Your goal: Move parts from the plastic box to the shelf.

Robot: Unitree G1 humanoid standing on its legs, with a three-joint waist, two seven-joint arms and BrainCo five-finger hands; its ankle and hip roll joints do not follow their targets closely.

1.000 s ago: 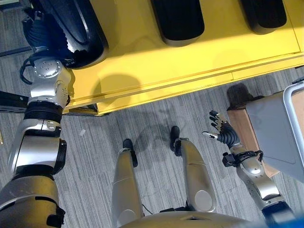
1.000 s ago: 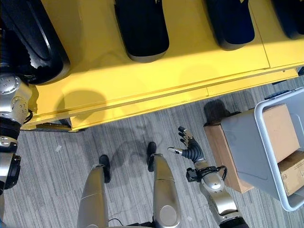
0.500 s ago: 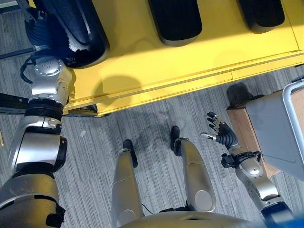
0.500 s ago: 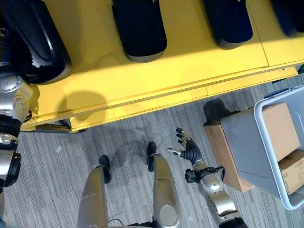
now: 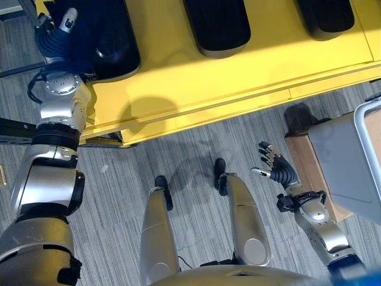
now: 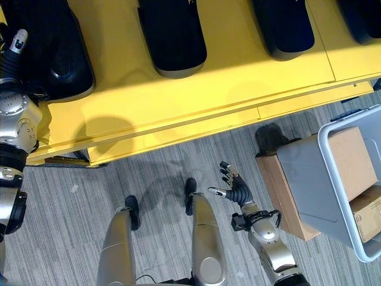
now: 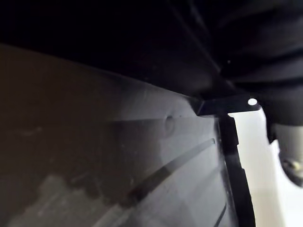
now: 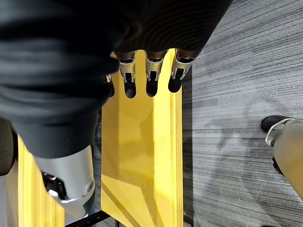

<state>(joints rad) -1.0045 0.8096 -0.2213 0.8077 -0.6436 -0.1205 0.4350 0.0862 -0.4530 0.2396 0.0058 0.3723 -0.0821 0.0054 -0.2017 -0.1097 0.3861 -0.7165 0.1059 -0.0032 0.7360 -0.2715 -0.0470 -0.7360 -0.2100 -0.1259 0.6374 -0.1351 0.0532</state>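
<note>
Sliding further onto the yellow shelf (image 5: 178, 77), the black part (image 6: 56, 53) at the far left had moved deeper in than half a second before, its near end still lying on the yellow board. The left hand (image 5: 56, 30) sat against that part's left end, a silver finger showing above the dark cover; whether its fingers were gripping or just pushing could not be told. To the right, three more black parts (image 6: 169, 36) lay side by side on the shelf. That likely meant this placement was nearly done. Nearer and to the right, the right hand (image 6: 233, 189) hung over the floor with fingers spread and empty. At the far right, the grey plastic box (image 6: 309, 185) held cardboard cartons (image 6: 351, 161).
</note>
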